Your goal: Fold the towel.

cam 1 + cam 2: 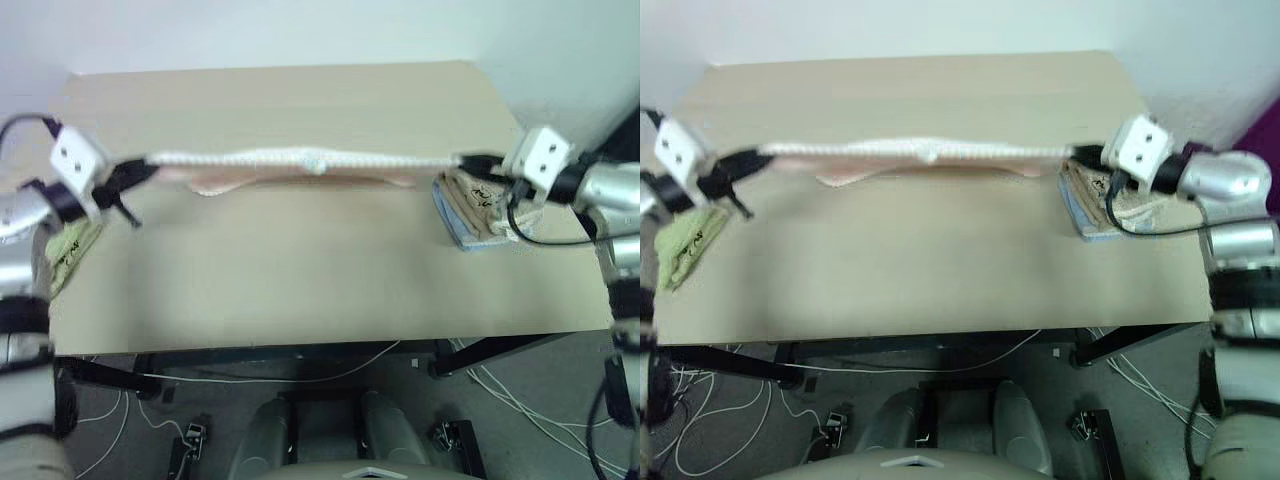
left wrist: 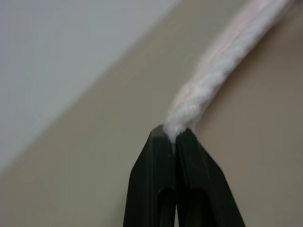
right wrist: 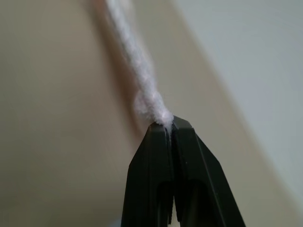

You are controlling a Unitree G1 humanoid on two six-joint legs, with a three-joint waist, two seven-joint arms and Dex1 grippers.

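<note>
**Towel stretched between both claws, long axis across the surface**

We hold the towel by its two ends: our left claw is clamped on one end, our right claw on the other, each pair of fingers pressed together on the white edging. The towel runs as a taut line straight from one claw to the other, side to side above the far half of the surface, with pink cloth sagging beneath the middle. Neither arm is nearer; we judge any fold must bring the ends together or lay this edge down.

A light green towel lies by the left edge, a folded stack under the right claw. Cables trail over the floor below.
</note>
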